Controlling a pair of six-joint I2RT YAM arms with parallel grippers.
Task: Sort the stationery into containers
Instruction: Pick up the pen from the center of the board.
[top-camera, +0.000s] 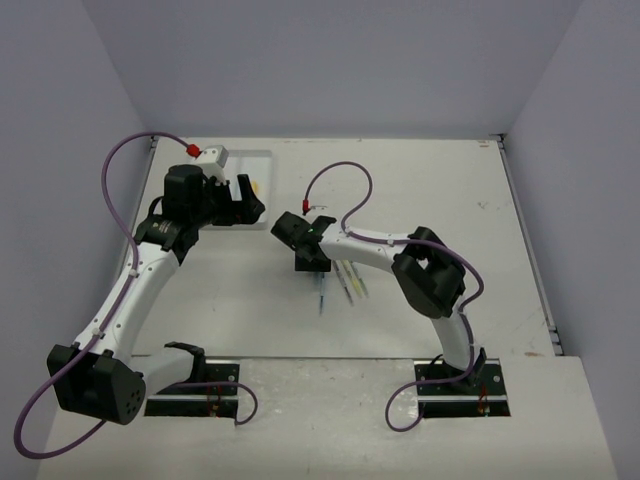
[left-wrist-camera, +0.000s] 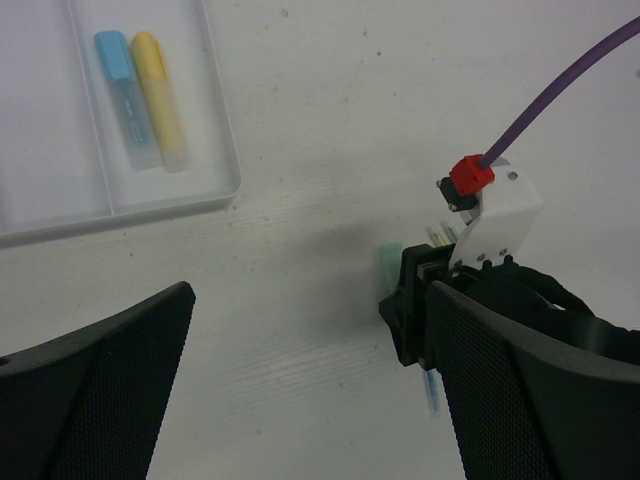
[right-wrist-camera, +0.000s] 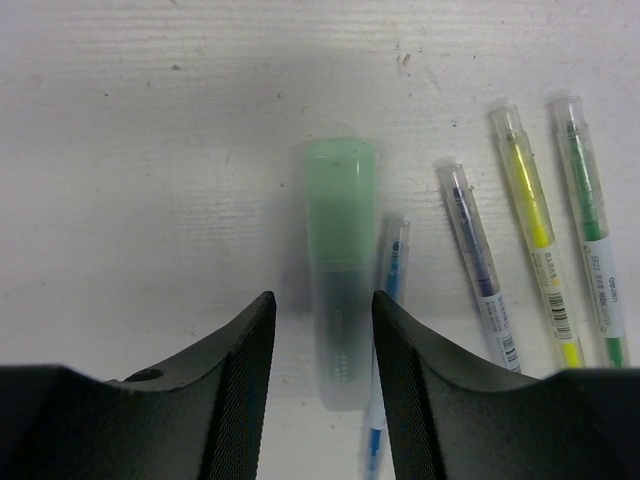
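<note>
Extends the white-and-black left arm forward along the left side, elbow low. Holds its black mesh-padded left gripper spread to full width, pointing right. Reaches the white-and-black right arm leftward, tilting its black right gripper downward with jaws half parted.

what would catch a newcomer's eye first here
The right arm's jaws stand either side of a green highlighter lying on the table, with four thin pens in a row just beside it. Toward the far left, a blue highlighter and a yellow highlighter lie side by side in one compartment of the white tray.
</note>
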